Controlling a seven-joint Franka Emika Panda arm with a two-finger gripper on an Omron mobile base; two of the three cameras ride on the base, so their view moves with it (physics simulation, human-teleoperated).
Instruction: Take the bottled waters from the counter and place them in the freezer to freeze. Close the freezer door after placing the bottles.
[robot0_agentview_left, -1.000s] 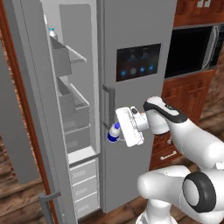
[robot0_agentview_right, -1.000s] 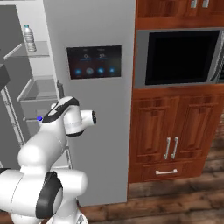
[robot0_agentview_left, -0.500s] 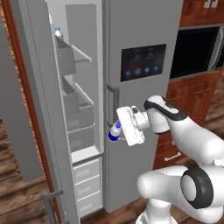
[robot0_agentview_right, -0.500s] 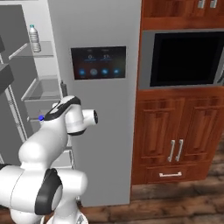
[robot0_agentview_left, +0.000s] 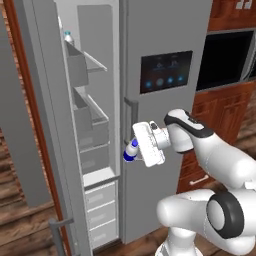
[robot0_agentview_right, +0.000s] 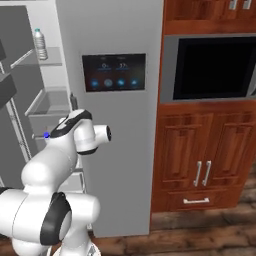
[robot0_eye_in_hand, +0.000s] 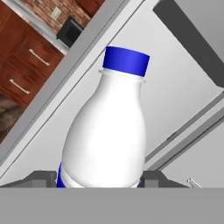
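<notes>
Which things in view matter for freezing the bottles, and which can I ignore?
Job: held bottle in gripper; second bottle on top shelf; open freezer; freezer door.
Ignore: fridge display panel; microwave; wood cabinets.

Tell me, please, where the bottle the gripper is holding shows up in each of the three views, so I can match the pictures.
Left base view: the held bottle pokes out left of the gripper, blue cap pointing up.
Right base view: a blue speck beside the arm's wrist, centre-left.
Hand view: the bottle stands large in the middle, between the fingertips.
Shared landmark: the bottle on the top shelf appears in both base views.
</notes>
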